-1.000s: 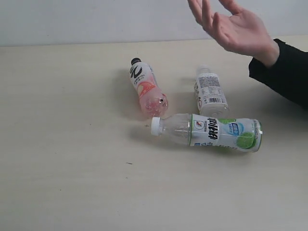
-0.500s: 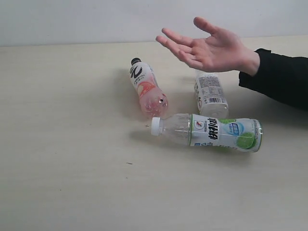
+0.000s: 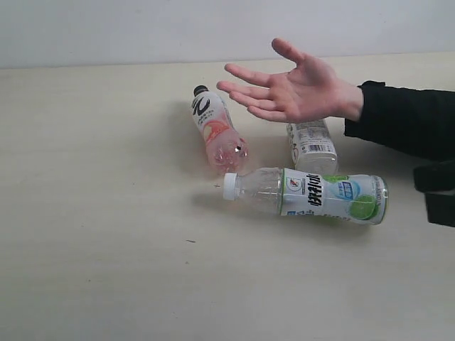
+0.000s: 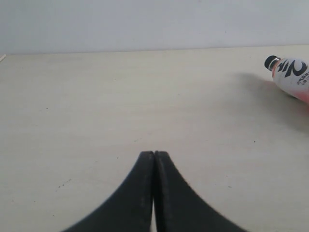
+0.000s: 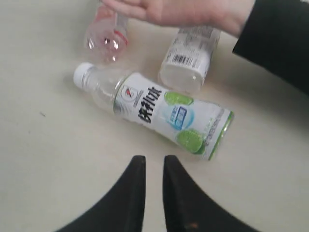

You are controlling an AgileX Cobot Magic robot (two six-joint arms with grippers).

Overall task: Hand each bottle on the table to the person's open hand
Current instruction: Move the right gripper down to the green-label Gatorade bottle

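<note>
Your left gripper (image 4: 154,153) has its fingers pressed together, empty, over the table (image 4: 96,106), with the pink-label bottle (image 4: 291,72) well apart from it. Your right gripper (image 5: 153,159) shows a narrow gap and grips nothing. The lime-label bottle (image 5: 159,113) lies on its side just ahead of its tips, the white-label bottle (image 5: 189,58) beyond that, and the person's open hand (image 5: 178,12) farther still.

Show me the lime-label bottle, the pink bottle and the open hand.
lime-label bottle (image 3: 316,195): exterior view, on its label.
pink bottle (image 3: 215,128): exterior view, on its middle.
open hand (image 3: 302,92): exterior view, on the palm.
</note>
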